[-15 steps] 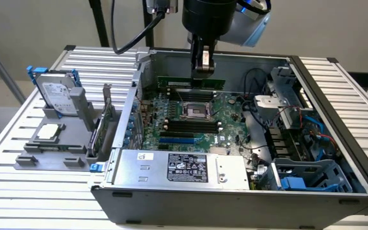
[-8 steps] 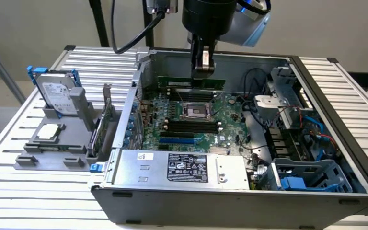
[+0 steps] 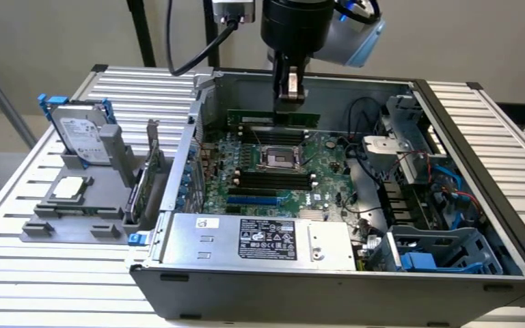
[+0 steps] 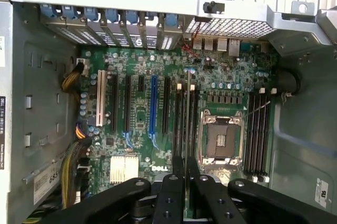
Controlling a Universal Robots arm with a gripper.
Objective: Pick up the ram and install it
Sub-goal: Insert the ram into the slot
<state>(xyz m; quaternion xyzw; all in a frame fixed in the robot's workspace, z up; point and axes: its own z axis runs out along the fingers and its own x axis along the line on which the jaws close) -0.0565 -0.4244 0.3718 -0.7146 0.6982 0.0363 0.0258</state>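
My gripper (image 3: 290,96) hangs inside the open computer case (image 3: 335,290), shut on the ram (image 3: 273,119), a long green stick held level by its upper edge. The stick hovers above the memory slots on the near side of the CPU socket (image 3: 278,157). In the wrist view the ram (image 4: 188,113) is seen edge-on, running out from between the black fingers (image 4: 174,192), beside the CPU socket (image 4: 221,139). A bank of black memory slots (image 4: 258,129) lies on the socket's other side; in the exterior view those slots (image 3: 272,179) are farther from the camera than the socket.
A grey holder (image 3: 71,229) on the exterior view's left carries a hard drive (image 3: 85,137), a square processor chip (image 3: 69,188) and an upright expansion card (image 3: 148,171). The power supply (image 3: 262,239), a blue drive cage (image 3: 436,253) and cables (image 3: 372,147) crowd the case.
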